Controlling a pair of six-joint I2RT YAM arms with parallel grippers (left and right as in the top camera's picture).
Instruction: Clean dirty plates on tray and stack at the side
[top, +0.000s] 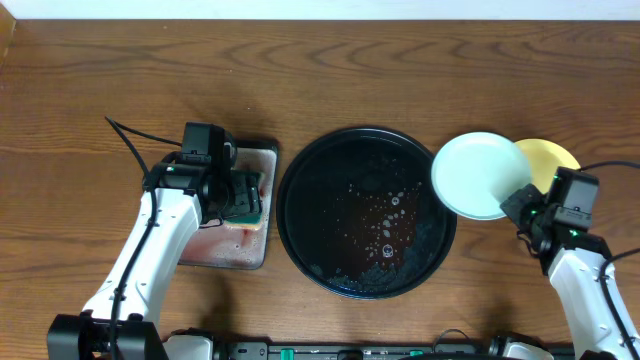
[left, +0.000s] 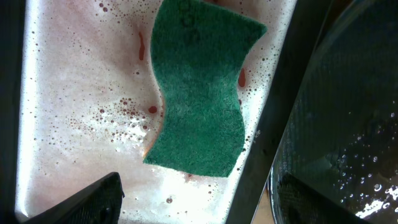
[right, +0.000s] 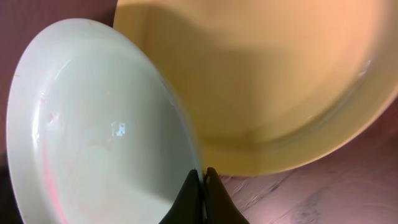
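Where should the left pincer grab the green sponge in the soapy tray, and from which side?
The green sponge lies flat in the soapy tray, so only its edges offer a pinch: probably take it across the long curved edges midway, coming down from above. The open left pincer spans wider than it.

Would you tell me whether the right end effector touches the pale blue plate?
Touching: the right wrist view shows the right end effector pinching the pale blue plate.
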